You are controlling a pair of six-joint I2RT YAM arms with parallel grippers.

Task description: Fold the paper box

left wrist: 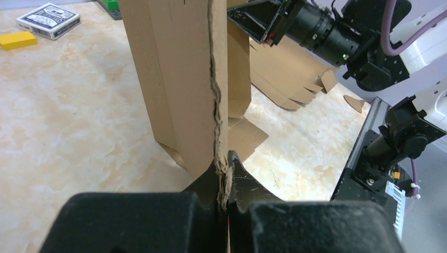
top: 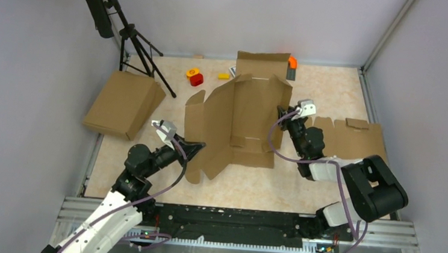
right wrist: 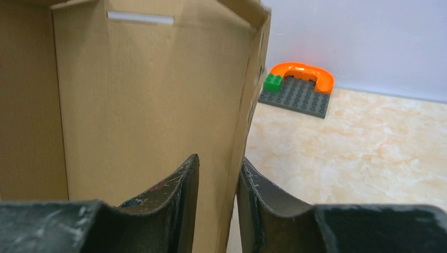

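Observation:
The paper box (top: 240, 116) is a wide brown die-cut sheet in the middle of the table, its side panels raised and its rear flap off the table at the back. My left gripper (top: 197, 147) is shut on the ragged edge of the box's left panel. In the left wrist view (left wrist: 225, 174) that panel (left wrist: 179, 79) stands upright between the jaws. My right gripper (top: 283, 114) is at the box's right wall. In the right wrist view (right wrist: 219, 163) the jaws stand close on either side of that wall (right wrist: 147, 95), with the wall between them.
Another shallow brown box (top: 124, 103) lies at the left edge by a tripod (top: 134, 41). A notched cardboard blank (top: 353, 137) lies at the right. Small toys (top: 195, 76), a yellow block (left wrist: 17, 39), a card deck (left wrist: 48, 20) and a grey brick plate (right wrist: 298, 87) lie at the back.

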